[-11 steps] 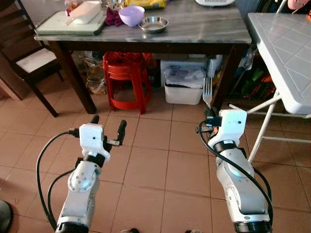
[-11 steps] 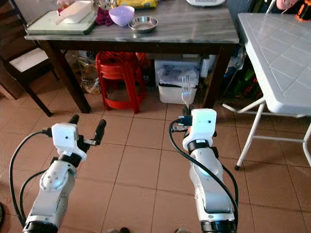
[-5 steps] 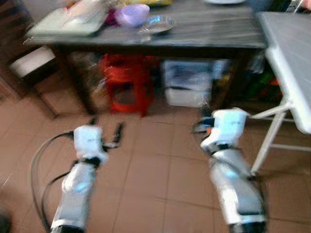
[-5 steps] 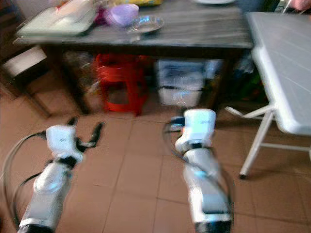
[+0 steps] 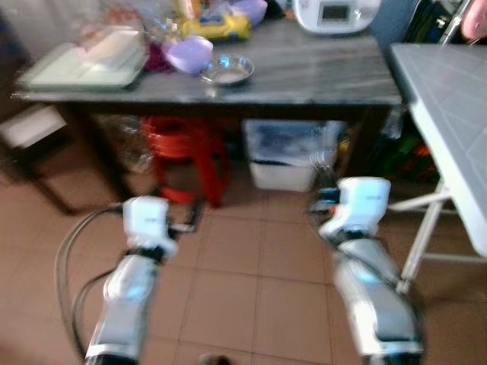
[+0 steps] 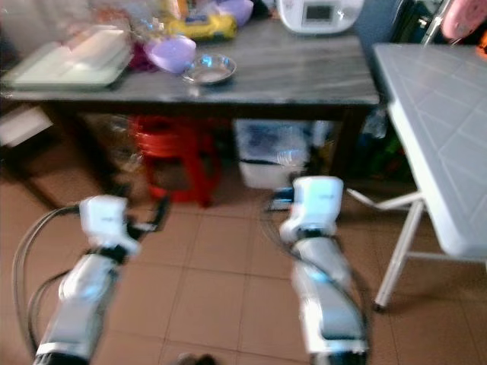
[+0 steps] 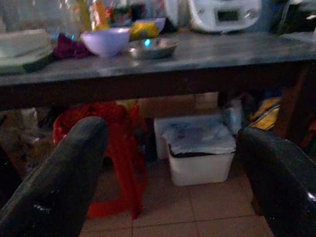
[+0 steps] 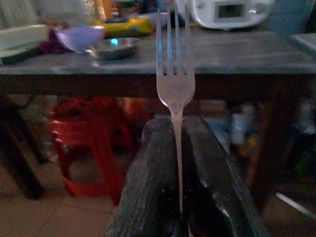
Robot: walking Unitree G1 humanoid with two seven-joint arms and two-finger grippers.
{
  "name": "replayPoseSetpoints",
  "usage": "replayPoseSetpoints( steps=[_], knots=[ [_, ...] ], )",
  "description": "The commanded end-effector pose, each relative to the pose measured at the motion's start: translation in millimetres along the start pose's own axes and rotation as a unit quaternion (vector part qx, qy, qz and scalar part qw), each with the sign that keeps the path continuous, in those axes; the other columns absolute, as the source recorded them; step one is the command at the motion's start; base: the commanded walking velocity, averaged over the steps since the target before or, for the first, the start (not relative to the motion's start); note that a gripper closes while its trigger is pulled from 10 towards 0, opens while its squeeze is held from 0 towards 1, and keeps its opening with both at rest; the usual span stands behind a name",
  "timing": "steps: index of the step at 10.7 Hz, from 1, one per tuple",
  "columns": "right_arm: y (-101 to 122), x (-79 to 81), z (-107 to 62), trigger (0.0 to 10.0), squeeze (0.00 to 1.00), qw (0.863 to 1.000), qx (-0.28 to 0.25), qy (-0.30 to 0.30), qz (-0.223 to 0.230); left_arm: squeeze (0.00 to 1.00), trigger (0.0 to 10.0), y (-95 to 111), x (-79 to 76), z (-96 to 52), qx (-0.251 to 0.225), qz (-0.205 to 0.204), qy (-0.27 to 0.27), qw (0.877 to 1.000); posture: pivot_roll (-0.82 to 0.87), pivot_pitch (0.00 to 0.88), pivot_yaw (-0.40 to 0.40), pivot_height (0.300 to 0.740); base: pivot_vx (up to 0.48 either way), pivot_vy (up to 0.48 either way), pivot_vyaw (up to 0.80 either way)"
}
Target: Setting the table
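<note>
Fork (image 8: 175, 79) upright, tines up, pinched between right gripper (image 8: 178, 148) fingers | left gripper (image 7: 168, 163) fingers spread, empty | dark table (image 5: 319, 72) ahead: purple bowl (image 5: 189, 53), metal dish (image 5: 226, 71) | white folding table (image 5: 449, 106) at right

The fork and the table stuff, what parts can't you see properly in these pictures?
- Fork: handle hidden between the shut fingers of the right gripper, right wrist view; in the eye views, motion blur smears it out.
- Yellow thing on the dark table: too blurred to name, left eye view.
- White appliance: top cut off by the picture edge, right eye view.
- Steel bowl: its inside is hidden by its rim, left wrist view.
</note>
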State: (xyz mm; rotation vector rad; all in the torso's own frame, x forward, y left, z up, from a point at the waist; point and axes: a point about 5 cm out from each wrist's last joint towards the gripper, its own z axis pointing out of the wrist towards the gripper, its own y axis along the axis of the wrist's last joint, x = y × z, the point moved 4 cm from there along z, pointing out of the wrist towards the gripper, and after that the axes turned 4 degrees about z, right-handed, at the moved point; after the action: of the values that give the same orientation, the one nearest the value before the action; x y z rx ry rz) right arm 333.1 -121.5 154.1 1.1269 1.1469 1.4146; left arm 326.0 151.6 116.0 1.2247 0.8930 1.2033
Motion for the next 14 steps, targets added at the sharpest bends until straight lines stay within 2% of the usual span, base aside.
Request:
replayPoseSetpoints(
  steps=[1,8,14],
  knots=[
    [4,-6.1,-0.2,10.0,0.0,1.0,-0.006,-0.008,-0.004,0.0,10.0,1,-3.3,0.5,-0.001,-0.001,-0.004,1.0,-0.07,0.152,0.074,0.74,0.48,0.0,0.0],
    [-1,-7.0,-1.6,10.0,0.0,1.0,0.002,-0.01,-0.011,0.0,10.0,1,-7.8,2.4,0.0,-0.003,-0.011,1.0,-0.07,0.151,0.076,0.74,0.477,0.0,0.0],
    [-7,-3.9,-3.5,10.0,0.0,1.0,0.007,-0.006,-0.013,0.0,10.0,1,-6.8,-0.5,0.001,-0.002,-0.01,1.0,-0.06,0.16,0.079,0.74,0.0,0.0,0.0]
  ],
)
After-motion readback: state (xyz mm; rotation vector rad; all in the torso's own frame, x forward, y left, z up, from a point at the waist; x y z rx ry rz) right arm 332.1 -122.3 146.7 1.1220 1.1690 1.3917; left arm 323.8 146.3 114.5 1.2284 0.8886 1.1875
